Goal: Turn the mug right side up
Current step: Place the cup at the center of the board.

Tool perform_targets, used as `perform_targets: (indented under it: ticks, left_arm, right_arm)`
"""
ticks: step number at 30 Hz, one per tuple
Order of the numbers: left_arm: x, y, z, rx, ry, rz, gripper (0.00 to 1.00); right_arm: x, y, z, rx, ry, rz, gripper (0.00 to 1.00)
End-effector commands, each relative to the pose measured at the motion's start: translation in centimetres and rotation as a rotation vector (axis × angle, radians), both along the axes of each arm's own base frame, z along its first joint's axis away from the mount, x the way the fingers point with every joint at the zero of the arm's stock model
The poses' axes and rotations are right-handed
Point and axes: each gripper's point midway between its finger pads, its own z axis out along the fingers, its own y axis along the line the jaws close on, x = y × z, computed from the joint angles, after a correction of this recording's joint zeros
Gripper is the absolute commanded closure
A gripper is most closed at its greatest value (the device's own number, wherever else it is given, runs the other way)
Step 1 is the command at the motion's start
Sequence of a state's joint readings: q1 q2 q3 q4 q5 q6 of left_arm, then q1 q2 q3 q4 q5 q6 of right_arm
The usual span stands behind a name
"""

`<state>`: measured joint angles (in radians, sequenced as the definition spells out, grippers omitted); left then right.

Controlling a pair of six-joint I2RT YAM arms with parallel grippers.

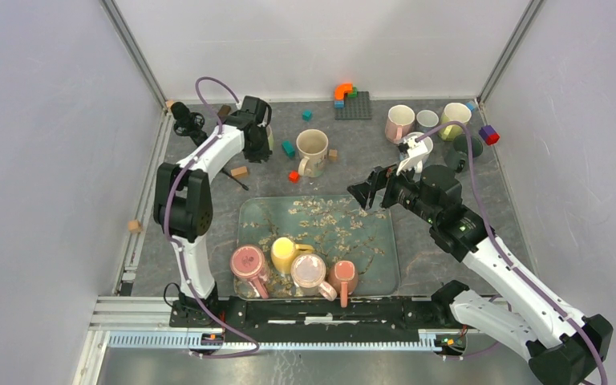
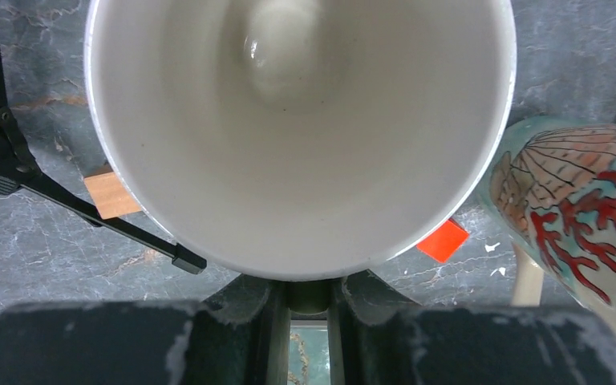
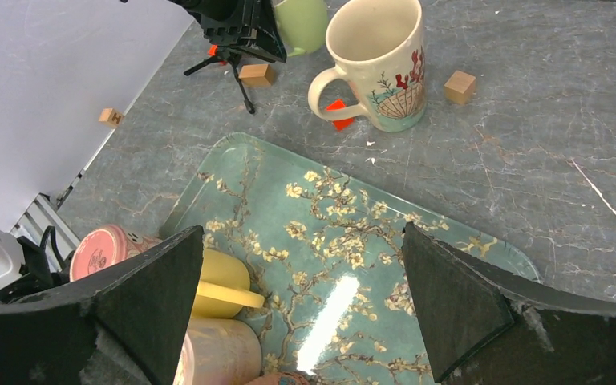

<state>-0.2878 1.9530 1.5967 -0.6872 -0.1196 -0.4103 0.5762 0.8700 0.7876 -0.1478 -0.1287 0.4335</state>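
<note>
Grey tabletop (image 1: 345, 172); left hand (image 2: 309, 293) clamped on mug (image 2: 305, 160) just ahead, right hand (image 3: 301, 241) spread apart.

Table layout
Four mugs (image 1: 309, 271) are lined along the near edge of the tray (image 1: 329, 220); an upright mug (image 1: 312, 151) is set right of the held mug (image 2: 301, 120).

Left hand (image 2: 309, 295) clamped tight; right hand (image 3: 301, 241) spread wide.

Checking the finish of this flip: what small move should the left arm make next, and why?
Probably set the green mug down on the table and open. The left pincer is shut on its handle, and its mouth already faces up toward the wrist camera.
</note>
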Motion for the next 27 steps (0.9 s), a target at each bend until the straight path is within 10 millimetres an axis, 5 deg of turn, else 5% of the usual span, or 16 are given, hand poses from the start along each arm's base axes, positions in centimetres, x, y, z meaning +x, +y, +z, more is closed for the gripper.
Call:
perform_targets:
  ticks: [1,10,22,27]
  left_arm:
    - [2.1,-0.3,1.9,0.008,-0.062,-0.062,0.98]
    - [1.6,-0.5,0.1,0.003,-0.012,-0.077,0.96]
    - [0.9,-0.5,-1.0,0.003,0.024,-0.087,0.74]
    - [0.7,-0.4,-0.6,0.000,0.017,-0.090,0.52]
  right_arm:
    - [0.1,-0.2,0.5,-0.007,-0.035,-0.004,0.02]
    - [0.0,0.1,-0.1,-0.011,-0.021,0.010,0.02]
    - [-0.3,0.1,-0.5,-0.013,-0.012,0.018,0.02]
    - [-0.4,0.0,-1.1,-0.032,0.003,0.026,0.02]
